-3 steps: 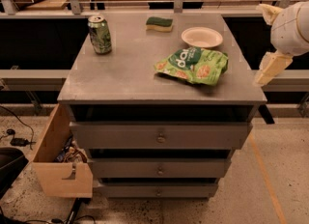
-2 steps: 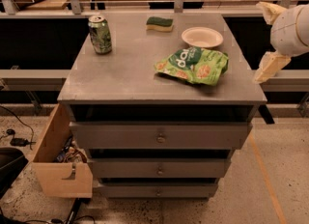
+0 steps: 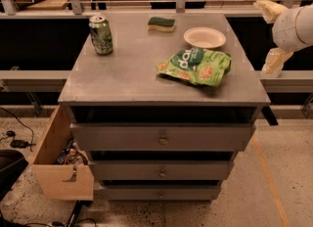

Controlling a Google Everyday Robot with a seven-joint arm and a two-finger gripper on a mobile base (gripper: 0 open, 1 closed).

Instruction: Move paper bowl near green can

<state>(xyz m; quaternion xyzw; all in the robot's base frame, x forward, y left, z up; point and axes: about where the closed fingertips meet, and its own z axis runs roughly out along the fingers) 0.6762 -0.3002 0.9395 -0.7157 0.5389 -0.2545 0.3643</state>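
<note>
The paper bowl (image 3: 205, 37) is off-white and shallow and sits at the back right of the grey cabinet top (image 3: 127, 74). The green can (image 3: 101, 35) stands upright at the back left, well apart from the bowl. My gripper (image 3: 269, 36) hangs off the right edge of the cabinet, to the right of the bowl, above the bowl's height. Its two pale fingers (image 3: 275, 62) are spread apart and hold nothing.
A green snack bag (image 3: 195, 65) lies in front of the bowl. A green-and-yellow sponge (image 3: 161, 23) lies at the back middle. The cabinet has closed drawers (image 3: 161, 137) below. An open wooden box (image 3: 58, 167) sits on the floor at the lower left. Shelving runs behind.
My gripper has shifted roughly level beside the cabinet. Nothing on the cabinet top has moved.
</note>
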